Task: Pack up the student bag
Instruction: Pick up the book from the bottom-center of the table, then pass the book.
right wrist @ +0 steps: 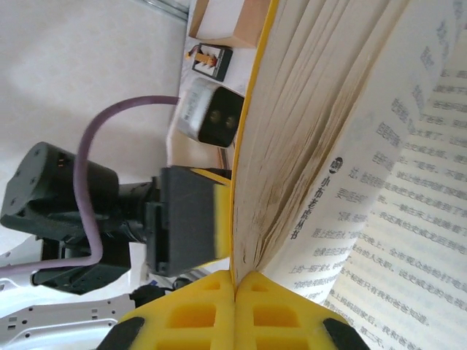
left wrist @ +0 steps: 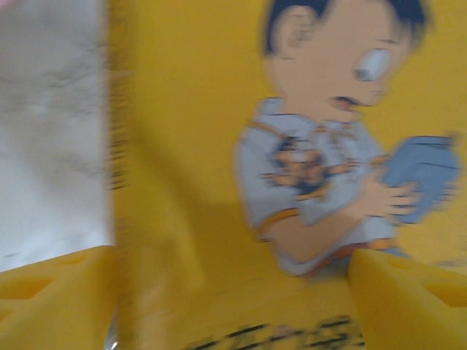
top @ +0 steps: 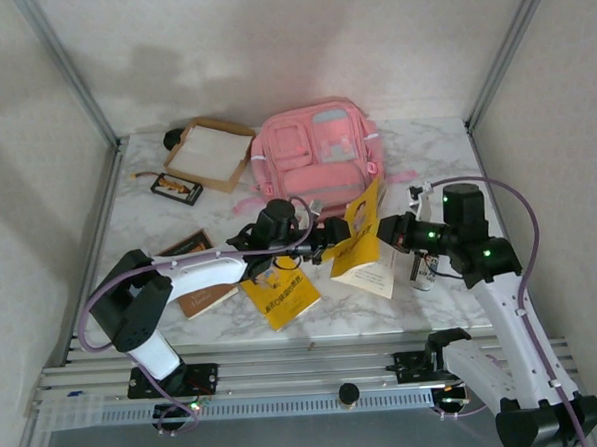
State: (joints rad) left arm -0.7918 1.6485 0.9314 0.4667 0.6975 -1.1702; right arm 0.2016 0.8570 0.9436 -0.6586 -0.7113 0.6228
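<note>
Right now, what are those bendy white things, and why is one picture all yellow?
They are two robot arms. Each ends in a two-finger gripper with yellow pads. One camera looks down from above; a small camera rides on each wrist. The right gripper is shut on the cover of an open yellow book, holding it up. The left gripper is open, so close that its camera sees mostly the cover's cartoon boy. That is your yellow picture. On the marble table lie the pink student bag, a tan cardboard tray, another yellow book, a brown book and a small black case.
</note>
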